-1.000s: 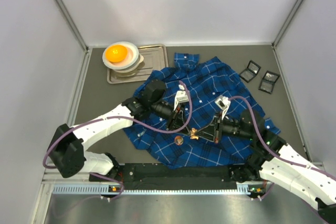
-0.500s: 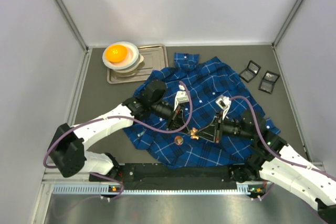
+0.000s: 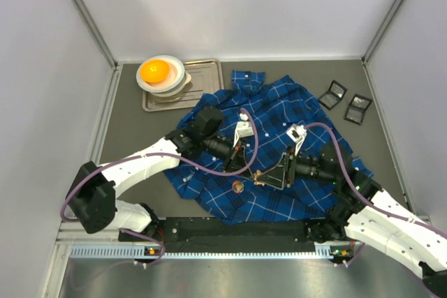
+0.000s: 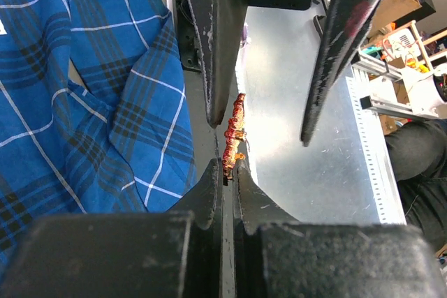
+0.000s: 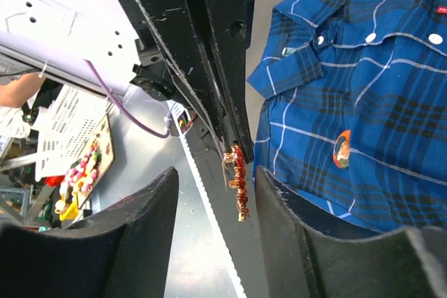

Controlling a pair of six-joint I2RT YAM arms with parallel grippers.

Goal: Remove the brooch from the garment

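Brooch point(image 4: 235, 130) lengthwise along left gripper point(image 4: 227, 172) (pinched)

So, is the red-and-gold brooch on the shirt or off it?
Off: the left gripper pinches the brooch clear of the shirt, no cloth attached.

woven cloth garment point(image 3: 279, 102), shiny metal brooch point(image 5: 237, 186), matt metal tray point(image 3: 206, 82)

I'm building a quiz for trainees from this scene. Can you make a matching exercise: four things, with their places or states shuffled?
Things:
1. left gripper
2. right gripper
3. orange ball
4. boxes

Places or states:
a. in the bowl
b. jaws open
c. right of the shirt
d. shut on the brooch

Pairs: 1-d, 2-b, 3-a, 4-c
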